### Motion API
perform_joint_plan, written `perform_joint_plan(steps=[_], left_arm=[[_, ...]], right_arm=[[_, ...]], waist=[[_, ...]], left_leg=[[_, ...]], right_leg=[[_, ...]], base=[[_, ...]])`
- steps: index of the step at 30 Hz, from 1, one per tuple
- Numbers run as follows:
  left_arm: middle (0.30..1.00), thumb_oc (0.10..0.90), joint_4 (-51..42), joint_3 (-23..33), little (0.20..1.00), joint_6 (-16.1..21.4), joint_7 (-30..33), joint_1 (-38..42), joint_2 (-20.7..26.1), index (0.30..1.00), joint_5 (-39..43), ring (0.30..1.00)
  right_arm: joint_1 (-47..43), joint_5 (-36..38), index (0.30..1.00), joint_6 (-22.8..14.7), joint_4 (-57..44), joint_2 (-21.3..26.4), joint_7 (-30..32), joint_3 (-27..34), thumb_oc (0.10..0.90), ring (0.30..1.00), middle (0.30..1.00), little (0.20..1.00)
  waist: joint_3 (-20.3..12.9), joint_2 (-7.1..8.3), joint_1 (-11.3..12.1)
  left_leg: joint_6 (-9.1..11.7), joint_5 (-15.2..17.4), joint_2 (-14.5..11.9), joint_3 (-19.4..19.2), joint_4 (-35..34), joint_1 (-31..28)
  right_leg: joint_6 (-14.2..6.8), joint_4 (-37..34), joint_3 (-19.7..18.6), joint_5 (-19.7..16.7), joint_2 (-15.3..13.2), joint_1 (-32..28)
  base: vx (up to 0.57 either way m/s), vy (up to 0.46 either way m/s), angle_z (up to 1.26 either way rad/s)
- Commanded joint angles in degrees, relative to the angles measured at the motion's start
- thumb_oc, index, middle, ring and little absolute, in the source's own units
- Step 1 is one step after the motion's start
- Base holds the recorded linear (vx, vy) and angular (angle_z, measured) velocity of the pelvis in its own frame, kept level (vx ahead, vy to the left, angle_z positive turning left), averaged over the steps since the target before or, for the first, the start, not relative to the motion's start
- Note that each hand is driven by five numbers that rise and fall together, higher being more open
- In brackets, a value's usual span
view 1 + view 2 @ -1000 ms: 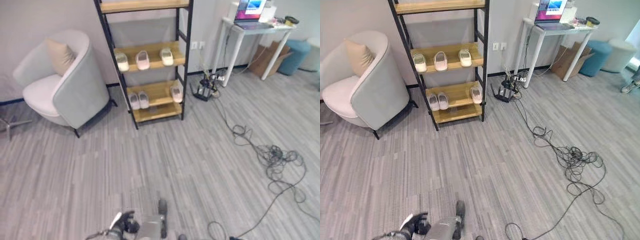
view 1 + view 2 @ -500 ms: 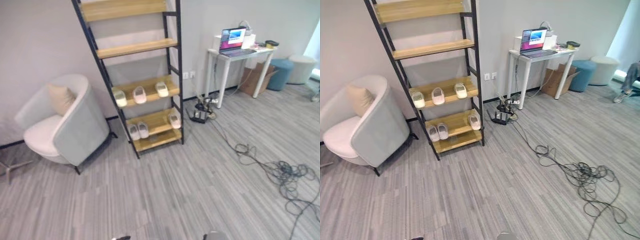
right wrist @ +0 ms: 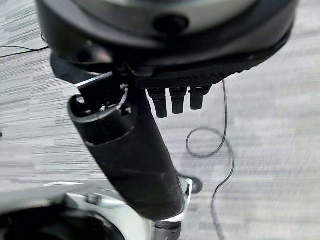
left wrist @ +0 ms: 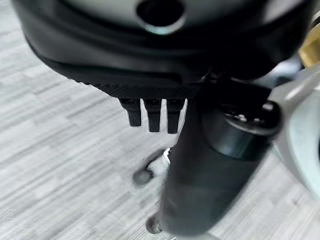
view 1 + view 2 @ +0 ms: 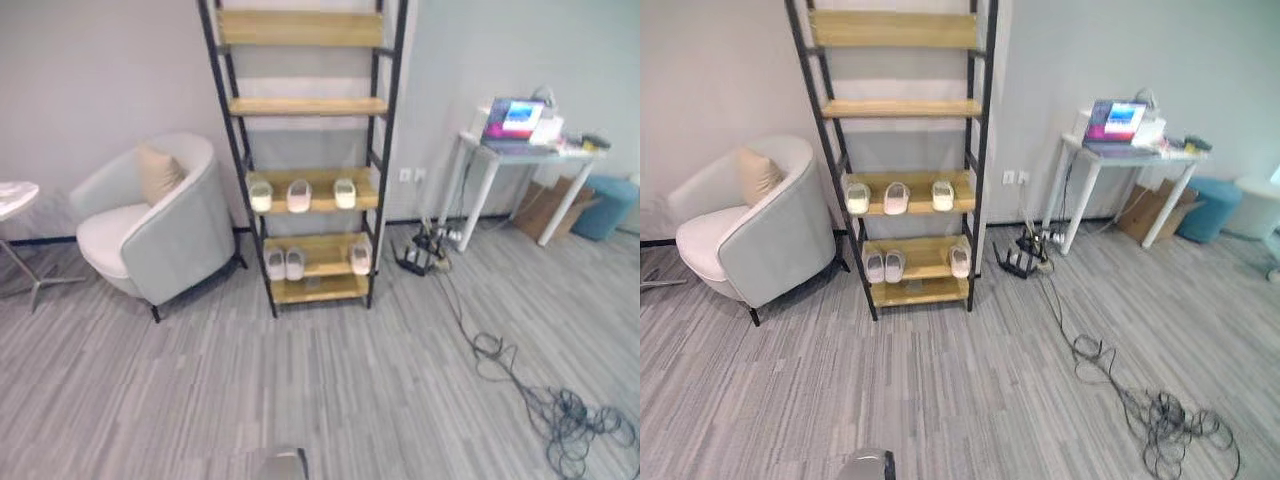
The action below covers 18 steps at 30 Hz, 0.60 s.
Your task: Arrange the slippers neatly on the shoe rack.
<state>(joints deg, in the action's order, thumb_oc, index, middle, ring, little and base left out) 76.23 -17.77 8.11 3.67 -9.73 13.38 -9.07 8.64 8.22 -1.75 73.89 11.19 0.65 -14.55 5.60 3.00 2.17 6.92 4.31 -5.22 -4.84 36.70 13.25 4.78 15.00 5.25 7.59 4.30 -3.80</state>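
Head stereo pair looks down and fwd across the floor [image 5: 330,390] from well back; both eyes share the shoe rack [image 5: 305,150], armchair [image 5: 750,235] and desk [image 5: 1120,150]. Wrist cams sit v. close on each hand [image 4: 152,112] [image 3: 172,100], facing the floor.

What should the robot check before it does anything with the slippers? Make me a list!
1. Slippers on the rack: ok. Three pale slippers sit on one wooden shelf of the black-framed shoe rack, three more on the shelf below.
2. Neatly paired: not ok. On the lower shelf one slipper sits apart from the other two.
3. Left hand free: ok, fingers straight, holding nothing.
4. Right hand free: ok, fingers straight, holding nothing.
5. Path to the rack: ok, bare grey floor; the tangled black cable lies off to the right.
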Motion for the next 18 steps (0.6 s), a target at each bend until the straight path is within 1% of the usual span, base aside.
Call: perform_joint_plan(steps=[1,2,3,4,7,9,12,16,18], left_arm=[[0.900,0.800,-2.67,-0.29,0.900,1.86,-0.55,2.47,1.08,0.900,2.54,0.900],[0.900,0.800,-5.21,-1.40,0.900,1.36,0.33,2.48,0.86,0.900,1.40,0.900],[0.900,0.800,-6.63,-1.11,0.900,1.01,1.29,2.40,0.90,0.900,1.20,0.900],[0.900,0.800,-6.96,-0.71,0.900,0.91,2.05,2.32,0.67,0.900,1.04,0.900],[0.900,0.800,-4.31,1.04,0.900,-0.22,2.70,5.78,0.03,0.900,3.46,0.900],[0.900,0.800,-4.30,1.05,0.900,-0.21,2.70,5.80,0.03,0.900,3.46,0.900],[0.900,0.800,-3.04,2.28,0.900,-0.45,2.78,8.84,0.07,0.900,5.97,0.900],[0.900,0.800,-2.54,2.10,0.900,-0.51,2.92,9.49,-0.22,0.900,6.33,0.900],[0.900,0.800,-2.06,2.07,0.900,-0.54,2.75,9.30,-0.48,0.900,5.96,0.900]], right_arm=[[-7.00,4.69,0.900,-4.63,-0.67,4.80,1.12,3.27,0.800,0.900,0.900,0.900],[-5.86,3.10,0.900,-4.55,-2.04,5.25,2.53,3.20,0.800,0.900,0.900,0.900],[-4.88,2.42,0.900,-4.50,-3.45,4.96,2.90,3.07,0.800,0.900,0.900,0.900],[-3.55,1.41,0.900,-4.62,-4.72,4.22,3.37,2.63,0.800,0.900,0.900,0.900],[-3.50,0.57,0.900,-4.50,-5.36,3.31,3.39,1.25,0.800,0.900,0.900,0.900],[-3.51,0.57,0.900,-4.50,-5.35,3.31,3.39,1.24,0.800,0.900,0.900,0.900],[-3.88,0.82,0.900,-4.01,-4.22,2.83,2.85,0.96,0.800,0.900,0.900,0.900],[-4.41,1.41,0.900,-3.91,-3.63,2.95,2.77,0.95,0.800,0.900,0.900,0.900],[-4.12,1.73,0.900,-3.89,-3.15,2.99,2.67,1.37,0.800,0.900,0.900,0.900]], waist=[[2.06,-2.82,1.00],[2.10,-3.25,0.76],[2.68,-3.61,0.91],[3.05,-3.49,0.74],[4.20,-3.82,-0.13],[4.17,-3.82,-0.15],[5.15,-3.90,-0.60],[6.26,-4.15,-0.71],[6.08,-4.23,-0.86]], left_leg=[[-8.13,-5.23,4.72,3.45,-22.48,-11.11],[-8.23,-4.67,5.35,5.62,-23.83,-10.71],[-8.04,-4.94,6.01,7.24,-23.69,-10.11],[-8.19,-4.84,6.74,8.45,-23.91,-9.49],[-8.69,-5.07,7.44,9.31,-26.46,-8.45],[-8.69,-5.07,7.44,9.33,-26.46,-8.40],[-9.28,-5.01,8.45,9.71,-28.16,-7.74],[-9.37,-5.39,8.98,9.73,-29.06,-6.93],[-9.51,-5.46,9.03,9.69,-29.90,-7.16]], right_leg=[[-7.67,-4.56,-5.92,-1.22,-1.71,-3.29],[-7.80,-3.74,-5.58,-0.55,-1.97,-2.62],[-7.94,-1.91,-4.72,0.33,-2.34,-1.13],[-8.13,-0.70,-4.26,0.70,-3.01,0.50],[-8.52,0.11,-4.48,0.39,-3.79,4.53],[-8.52,0.12,-4.46,0.40,-3.79,4.57],[-8.80,-0.96,-3.84,-0.07,-4.38,6.39],[-9.05,-1.37,-3.56,-0.53,-4.67,7.84],[-9.24,-1.81,-3.50,-0.77,-4.76,7.89]], base=[[0.01,0.142,-1.76],[-0.01,0.146,-0.69],[-0.01,0.192,0.16],[-0.02,0.138,0.91],[-0.08,0.125,0.03],[-0.03,0.061,-0.13],[-0.04,0.114,-0.02],[-0.06,0.042,0.00],[0.00,0.029,0.07]])
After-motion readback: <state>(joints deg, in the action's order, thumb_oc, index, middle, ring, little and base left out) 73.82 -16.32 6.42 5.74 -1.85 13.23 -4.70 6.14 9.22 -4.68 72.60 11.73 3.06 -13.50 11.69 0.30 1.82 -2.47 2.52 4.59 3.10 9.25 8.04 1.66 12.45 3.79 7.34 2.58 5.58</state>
